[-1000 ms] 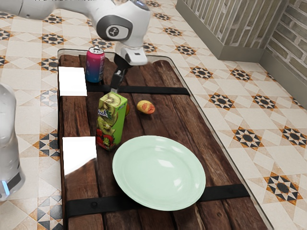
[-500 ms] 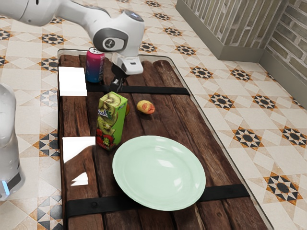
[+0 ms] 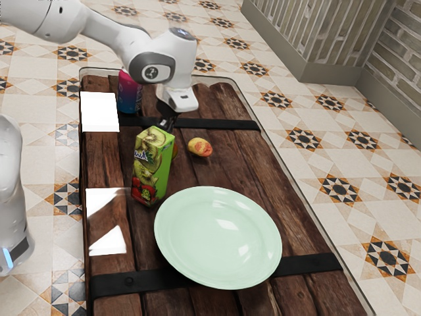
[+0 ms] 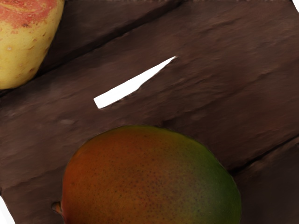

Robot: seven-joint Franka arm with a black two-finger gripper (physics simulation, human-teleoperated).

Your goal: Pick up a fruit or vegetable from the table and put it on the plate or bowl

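A red-orange and green mango (image 4: 149, 177) lies on the dark wooden table right under my hand. In the exterior view only a sliver of the mango (image 3: 175, 149) shows behind the juice carton. My gripper (image 3: 169, 125) hangs low over it, open, its fingertips partly hidden by the carton. A yellow-red fruit (image 3: 200, 147) rests a little to the exterior view's right of the mango; the same yellow-red fruit (image 4: 23, 37) appears near the mango in the wrist view. The pale green plate (image 3: 217, 236) sits empty nearer the table's front.
A tall green kiwi juice carton (image 3: 153, 164) stands just in front of the gripper. A pink and blue can (image 3: 129, 93) stands behind the arm at the back. Black straps (image 3: 217, 124) cross the table, whose glass edge runs close on both sides.
My hand has come down toward the table behind the juice carton, and the arm's elbow has swung lower across the can. The fruits, carton and plate have not moved.
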